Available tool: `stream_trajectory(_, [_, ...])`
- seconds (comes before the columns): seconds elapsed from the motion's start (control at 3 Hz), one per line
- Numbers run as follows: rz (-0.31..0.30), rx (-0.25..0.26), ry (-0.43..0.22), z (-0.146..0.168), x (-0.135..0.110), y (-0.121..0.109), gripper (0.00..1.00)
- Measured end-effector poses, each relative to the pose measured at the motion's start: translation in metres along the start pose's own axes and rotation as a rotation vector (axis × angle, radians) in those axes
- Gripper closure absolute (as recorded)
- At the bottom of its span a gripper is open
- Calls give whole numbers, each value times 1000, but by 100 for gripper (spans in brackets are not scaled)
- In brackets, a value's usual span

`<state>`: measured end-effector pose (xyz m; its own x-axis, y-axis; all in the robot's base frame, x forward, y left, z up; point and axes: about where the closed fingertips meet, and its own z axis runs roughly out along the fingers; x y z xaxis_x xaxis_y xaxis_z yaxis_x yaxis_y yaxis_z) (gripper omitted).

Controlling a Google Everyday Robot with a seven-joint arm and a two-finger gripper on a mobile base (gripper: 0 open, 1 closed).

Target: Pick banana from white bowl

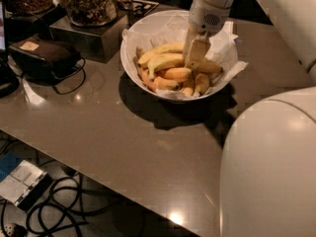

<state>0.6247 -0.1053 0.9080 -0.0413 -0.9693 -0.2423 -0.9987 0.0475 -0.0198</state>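
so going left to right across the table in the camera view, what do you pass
black case → jar of nuts → left wall of the white bowl → banana → tool, down inside the bowl on the fruit → robot's white body
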Motion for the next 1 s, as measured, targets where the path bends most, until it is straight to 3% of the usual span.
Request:
stream_trajectory(0.67, [-17, -17, 9, 12, 3, -9, 54])
stream_trajectory(1.0, [-22, -35, 4, 22, 1, -11, 72])
